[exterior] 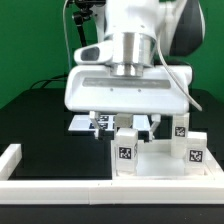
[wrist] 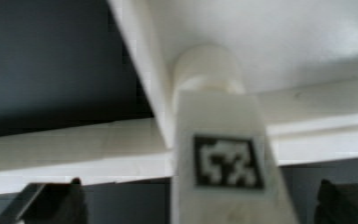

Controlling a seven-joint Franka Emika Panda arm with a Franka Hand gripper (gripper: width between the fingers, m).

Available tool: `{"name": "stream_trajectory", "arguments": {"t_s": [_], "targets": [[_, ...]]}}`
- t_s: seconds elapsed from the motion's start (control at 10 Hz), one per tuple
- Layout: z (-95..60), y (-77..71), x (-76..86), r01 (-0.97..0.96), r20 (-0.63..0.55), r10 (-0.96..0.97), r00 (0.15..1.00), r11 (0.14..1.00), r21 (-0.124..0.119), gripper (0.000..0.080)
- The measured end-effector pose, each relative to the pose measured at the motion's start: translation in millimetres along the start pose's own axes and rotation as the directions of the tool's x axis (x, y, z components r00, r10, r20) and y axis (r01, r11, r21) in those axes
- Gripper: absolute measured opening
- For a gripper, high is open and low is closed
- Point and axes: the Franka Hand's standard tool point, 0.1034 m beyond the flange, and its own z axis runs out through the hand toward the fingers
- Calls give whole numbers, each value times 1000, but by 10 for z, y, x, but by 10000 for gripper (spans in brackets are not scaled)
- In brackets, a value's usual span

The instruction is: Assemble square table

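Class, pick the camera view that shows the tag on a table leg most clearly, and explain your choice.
The wrist view: one leg fills the picture and its tag faces the camera. The exterior view shows several tagged legs, but their tags are small.

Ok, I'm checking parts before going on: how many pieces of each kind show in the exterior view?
Legs in clear view: 3
Tabletop: 1
Rails: 2
Total: 6

A plain green wall (exterior: 25, 40) is seen behind the scene. The work surface is formed by a black table (exterior: 40, 125), lit evenly. Black cables (exterior: 45, 83) are draped at its rear edge.
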Motion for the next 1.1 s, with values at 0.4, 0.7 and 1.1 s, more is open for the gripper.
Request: {"name": "stream_trajectory", "arguments": {"t_s": [0.4,0.7,1.1], "targets": [[-8,136,110,-54,326,36,945,997,46,649],[116,68,149,-68,485,39,874,997,42,649],[188,-42,159,-114,474,95,875,993,12,649]]}}
